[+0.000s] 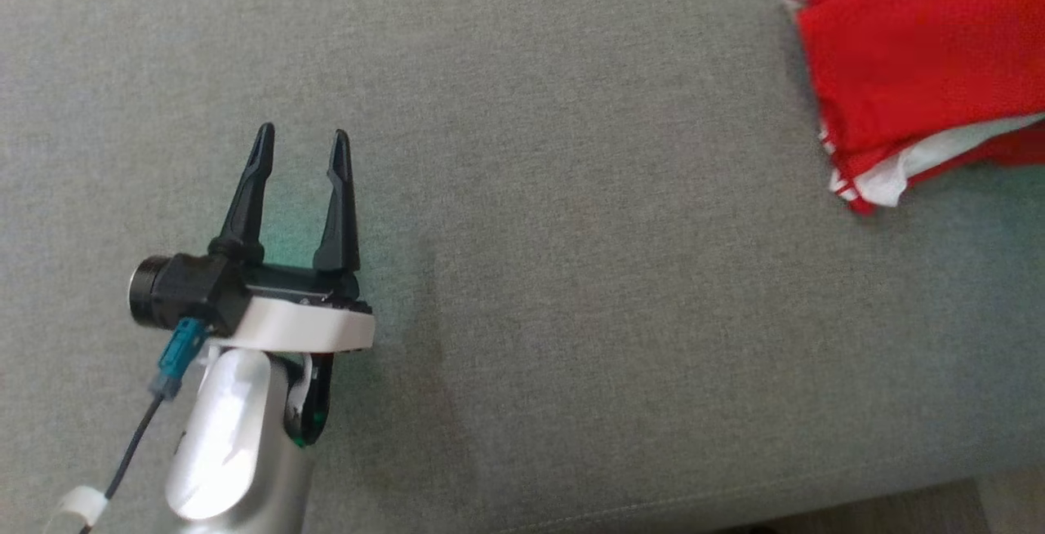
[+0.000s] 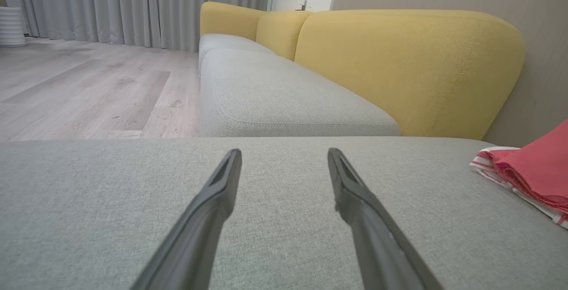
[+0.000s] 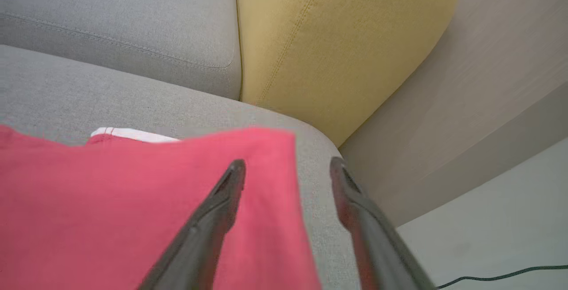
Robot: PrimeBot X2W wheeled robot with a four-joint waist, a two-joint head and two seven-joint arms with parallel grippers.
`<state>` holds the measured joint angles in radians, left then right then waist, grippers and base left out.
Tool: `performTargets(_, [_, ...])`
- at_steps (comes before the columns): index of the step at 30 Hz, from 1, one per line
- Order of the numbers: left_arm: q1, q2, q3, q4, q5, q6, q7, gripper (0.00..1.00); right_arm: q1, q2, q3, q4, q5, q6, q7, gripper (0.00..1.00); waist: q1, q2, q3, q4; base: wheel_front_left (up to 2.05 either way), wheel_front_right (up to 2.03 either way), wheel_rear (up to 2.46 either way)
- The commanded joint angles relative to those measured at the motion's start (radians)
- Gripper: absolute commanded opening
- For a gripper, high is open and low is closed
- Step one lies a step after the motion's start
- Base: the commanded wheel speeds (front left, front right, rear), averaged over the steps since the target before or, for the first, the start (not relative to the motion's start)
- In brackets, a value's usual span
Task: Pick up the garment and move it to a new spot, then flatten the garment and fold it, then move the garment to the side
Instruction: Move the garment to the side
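Standing wide apart, the dark fingers of the left gripper (image 1: 302,135) held nothing, with only bare grey fabric between them. In the head view it sat at the lower left above the seat cushion (image 1: 571,273), well apart from the garment (image 1: 922,68).

The right gripper (image 3: 287,162) was spread too, and nothing was caught between its fingers. In its own wrist view one finger lay over the red cloth, the other over the cushion's rounded corner, and the garment's edge ran through the gap between them. Whether either tip touched the fabric could not be told.

The garment was red with white striped trim. It lay in folded layers at the far right of the cushion, near that corner, its layered hem facing the left gripper.

Beyond the cushion rose a yellow backrest (image 2: 408,68). Farther off were a pale wood floor (image 2: 88,90) and grey curtains (image 2: 133,6). A thin dark cable (image 3: 501,276) trailed across the floor beside the sofa.
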<state>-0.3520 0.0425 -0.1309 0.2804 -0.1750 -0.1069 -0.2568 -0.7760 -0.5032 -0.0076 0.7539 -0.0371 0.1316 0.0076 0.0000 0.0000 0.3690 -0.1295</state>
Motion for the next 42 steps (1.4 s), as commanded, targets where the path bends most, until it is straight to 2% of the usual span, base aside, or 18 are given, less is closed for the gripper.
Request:
performTargets(1, [-0.013,0.008,0.032,-0.028,0.006,-0.007,-0.005,1.00,-0.009,-0.010,-0.003,-0.041,-0.007,-0.001,-0.010,1.00,0.0000,0.0000,-0.014,-0.002,0.00,0.00,0.00])
performTargets(9, [0.014,0.008,0.043,-0.033,-0.006,0.001,-0.005,1.00,0.002,0.082,0.023,-0.137,-0.007,-0.001,-0.030,1.00,0.0000,0.0000,-0.089,-0.001,0.00,0.00,0.00])
performTargets(17, [0.061,0.008,0.053,-0.053,-0.019,0.015,-0.005,1.00,0.074,0.253,0.066,-0.299,0.070,-0.001,-0.095,1.00,0.0000,0.0000,-0.181,0.027,0.00,0.00,0.00])
performTargets(18, [0.075,0.008,0.058,-0.058,-0.025,0.021,-0.005,1.00,0.115,0.305,0.067,-0.329,0.094,-0.001,-0.122,1.00,0.0000,0.0000,-0.201,0.037,0.00,0.00,0.00])
performTargets(21, [0.099,0.008,0.060,-0.058,-0.033,0.031,-0.005,1.00,0.192,0.382,0.055,-0.361,0.112,-0.001,-0.176,1.00,0.0000,0.0000,-0.228,0.052,0.00,0.00,0.00])
performTargets(24, [0.128,0.008,0.061,-0.064,-0.048,0.045,-0.005,1.00,0.287,0.432,0.053,-0.378,0.137,-0.001,-0.219,1.00,0.0000,0.0000,-0.253,0.065,0.00,0.00,0.00])
performTargets(30, [0.186,0.008,0.050,-0.069,-0.082,0.062,-0.005,1.00,0.457,0.452,0.102,-0.386,0.234,-0.001,-0.264,1.00,0.0000,0.0000,-0.283,0.087,0.00,0.00,0.00])
performTargets(34, [0.207,0.008,0.053,-0.079,-0.105,0.076,-0.005,1.00,0.515,0.453,0.110,-0.394,0.293,-0.001,-0.268,1.00,0.0000,0.0000,-0.288,0.098,0.00,0.00,0.00])
performTargets(42, [0.230,0.008,0.057,-0.086,-0.142,0.084,-0.005,1.00,0.559,0.453,0.127,-0.431,0.296,-0.001,-0.269,1.00,0.0000,0.0000,-0.296,0.104,0.00,0.00,0.00])
